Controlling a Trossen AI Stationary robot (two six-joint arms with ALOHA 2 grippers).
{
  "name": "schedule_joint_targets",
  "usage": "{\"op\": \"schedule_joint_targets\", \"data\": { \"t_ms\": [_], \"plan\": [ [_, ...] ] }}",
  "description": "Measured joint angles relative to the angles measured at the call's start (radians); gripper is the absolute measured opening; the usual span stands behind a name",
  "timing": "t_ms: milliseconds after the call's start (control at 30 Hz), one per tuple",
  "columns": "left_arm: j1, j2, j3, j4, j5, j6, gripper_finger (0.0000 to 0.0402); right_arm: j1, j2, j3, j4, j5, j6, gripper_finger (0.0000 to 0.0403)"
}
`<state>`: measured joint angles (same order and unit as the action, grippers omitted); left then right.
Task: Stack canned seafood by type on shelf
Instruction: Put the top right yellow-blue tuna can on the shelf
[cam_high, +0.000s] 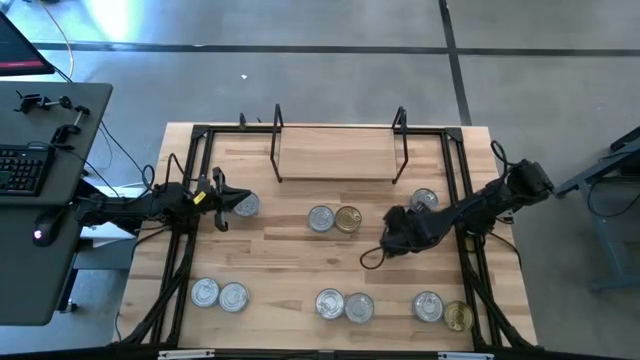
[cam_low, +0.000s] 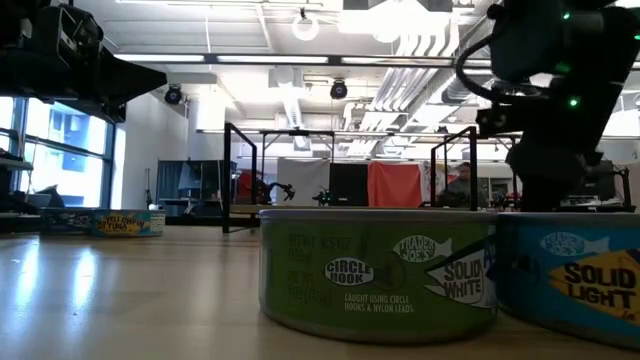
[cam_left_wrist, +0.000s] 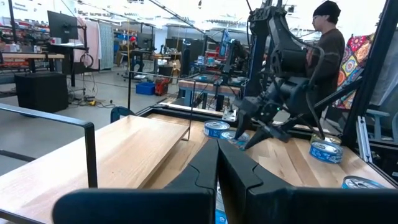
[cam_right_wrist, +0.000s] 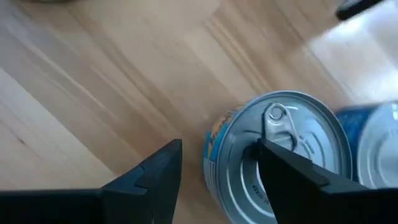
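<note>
Dark jointed arms (cam_high: 470, 208), black cables

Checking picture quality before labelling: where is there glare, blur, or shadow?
High view: glare on the floor beyond the table. Low view: the nearest tins look soft, bright ceiling lights behind. Right wrist view: the silver tin is blurred. Left wrist view: its own fingers are dark.

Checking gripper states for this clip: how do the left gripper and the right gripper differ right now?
The left gripper is shut, fingers together, while the right gripper is open. The left gripper holds nothing and waits at the table's left edge beside a silver-lidded tin; the right gripper reaches down mid-table, one finger over a tin's silver lid, the other beside it. Both are dark two-finger grippers.
</note>
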<state>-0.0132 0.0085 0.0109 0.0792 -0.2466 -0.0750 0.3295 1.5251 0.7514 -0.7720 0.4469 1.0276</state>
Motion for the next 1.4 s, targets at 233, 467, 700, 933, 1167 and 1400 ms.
{"op": "schedule_joint_targets", "data": {
  "t_ms": [233,467,700,933,1167,1400],
  "plan": [
    [0.000,0.000,0.000,0.000,0.000,-0.001,0.0000,0.016,-0.002,0.015,0.223,-0.103,-0.398,0.0188],
    [0.000,0.000,0.000,-0.005,0.000,-0.003,0.0000,0.060,-0.001,0.097,-0.014,-0.062,-0.319,0.0188],
    [0.000,0.000,0.000,-0.005,0.000,-0.003,0.0000,0.090,0.000,0.084,0.062,-0.007,-0.329,0.0187],
    [0.000,0.000,0.000,-0.006,0.000,-0.003,0.0000,0.097,0.000,0.016,0.130,0.053,-0.329,0.0143],
    [0.000,0.000,0.000,-0.006,0.000,-0.003,0.0000,0.104,-0.005,-0.052,0.180,0.046,-0.351,0.0020],
    [0.000,0.000,0.000,-0.006,0.000,-0.003,0.0000,0.119,-0.001,-0.032,0.183,0.066,-0.443,0.0006]
  ]
}}
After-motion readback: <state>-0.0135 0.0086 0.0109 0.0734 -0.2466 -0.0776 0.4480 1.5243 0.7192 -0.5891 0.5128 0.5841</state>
